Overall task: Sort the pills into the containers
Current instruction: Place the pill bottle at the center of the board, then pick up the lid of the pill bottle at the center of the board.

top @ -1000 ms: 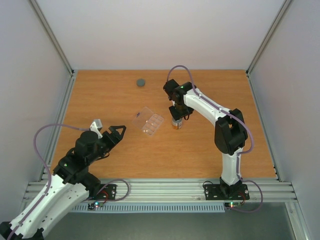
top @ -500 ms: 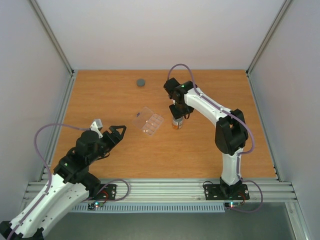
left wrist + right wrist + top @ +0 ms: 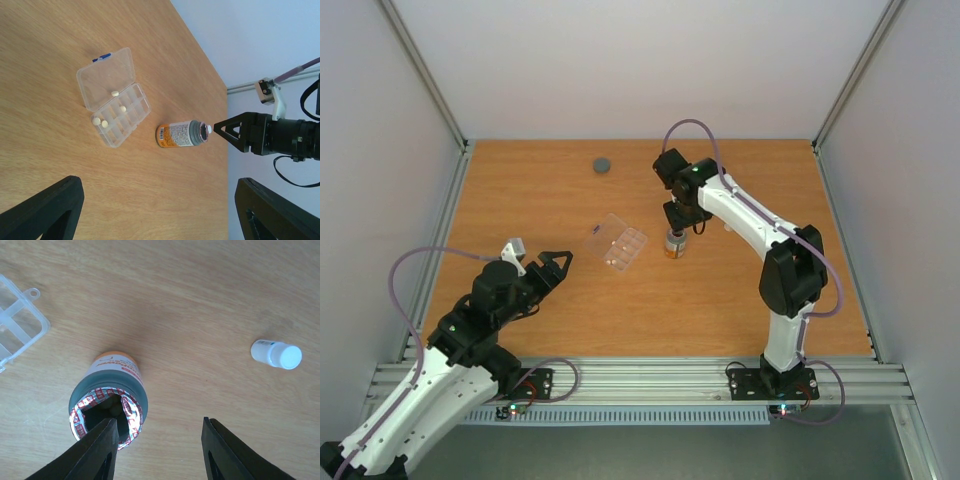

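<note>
Pill box [image 3: 131, 114] sits flat mid-table, clear lid [image 3: 105, 80] hinged open and lying flat on the wood beside the cells [image 3: 125, 119]. 4 pale pills [image 3: 122, 108] show in the left wrist view. 2 lie just beside each other at one end of the cell tray and 1 lies in a middle cell. The 4th lies by the hinge line, and I cannot tell whether it is on the lid or in a cell. In the top view the box [image 3: 617, 243] is between the 2 arms, with pills showing as small pale dots.

Bottle [image 3: 110, 395] stands upright just right of the box. It has an orange base, a grey neck, no cap, and a torn foil seal [image 3: 131, 415] around the mouth.

Right gripper [image 3: 160, 427] hangs directly over the bottle with jaws parted. 1 finger sits over the bottle mouth and the other is clear of it on the outside, so nothing is clamped. From the left wrist view its tip [image 3: 220, 128] is just above the mouth, and contact is unclear.

Left gripper [image 3: 542, 262] is spread wide and holding nothing, raised near the left front of the table [image 3: 720, 300], well apart from the box.

Grey cap [image 3: 603, 165] lies alone toward the far edge. Small white vial [image 3: 276, 353] stands upright near the bottle.
</note>
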You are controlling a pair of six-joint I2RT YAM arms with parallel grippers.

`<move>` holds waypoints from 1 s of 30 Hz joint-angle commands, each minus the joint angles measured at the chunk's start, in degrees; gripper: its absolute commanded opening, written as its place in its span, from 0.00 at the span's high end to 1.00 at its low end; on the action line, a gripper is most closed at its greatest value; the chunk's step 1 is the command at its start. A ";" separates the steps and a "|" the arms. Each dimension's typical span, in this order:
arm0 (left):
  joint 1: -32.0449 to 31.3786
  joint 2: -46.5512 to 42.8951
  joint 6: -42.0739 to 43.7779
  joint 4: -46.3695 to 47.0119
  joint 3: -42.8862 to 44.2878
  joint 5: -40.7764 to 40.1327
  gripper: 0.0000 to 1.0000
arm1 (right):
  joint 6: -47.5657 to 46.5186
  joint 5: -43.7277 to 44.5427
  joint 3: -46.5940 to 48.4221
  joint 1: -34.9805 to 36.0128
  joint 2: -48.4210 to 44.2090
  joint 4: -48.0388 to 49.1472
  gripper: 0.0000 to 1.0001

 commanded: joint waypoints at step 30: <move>0.36 17.17 6.98 2.87 9.38 -13.12 0.17 | 6.17 2.90 23.27 5.69 7.00 12.39 0.35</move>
